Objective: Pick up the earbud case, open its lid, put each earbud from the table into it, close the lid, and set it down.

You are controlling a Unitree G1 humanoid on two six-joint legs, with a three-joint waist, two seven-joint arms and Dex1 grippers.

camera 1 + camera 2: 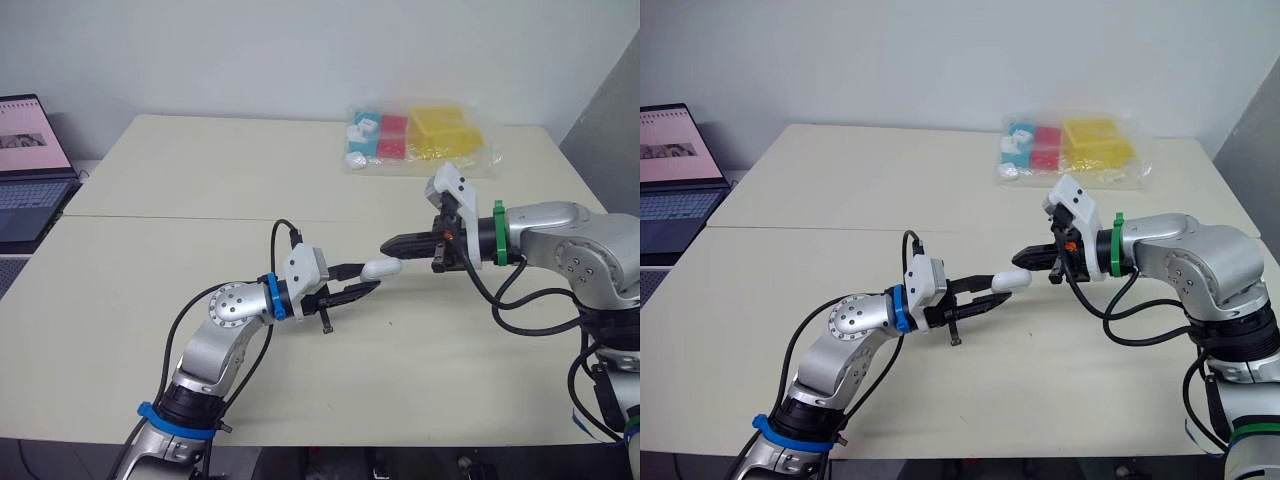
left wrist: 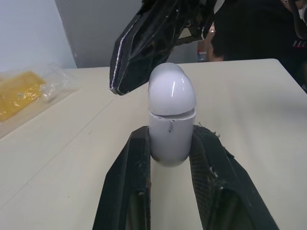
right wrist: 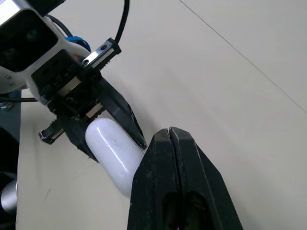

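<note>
The pressed-together right claw [image 1: 391,244] at 1 o'clock may pry open the earbud case [image 1: 381,268] in the pinching left claw [image 1: 366,279].

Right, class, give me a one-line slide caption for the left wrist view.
Left pincer holds the white earbud case by its base; the shut right pincer sits with its tip at the lid.

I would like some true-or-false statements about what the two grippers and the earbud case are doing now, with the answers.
1. The left gripper holds the earbud case in its jaws. True.
2. The right gripper has its jaws wide open. False: they are shut, with the tips at the case's rounded end.
3. The case lies on the table. False: it is held above it.
4. An open laptop stands to the robot's left. True.
</note>
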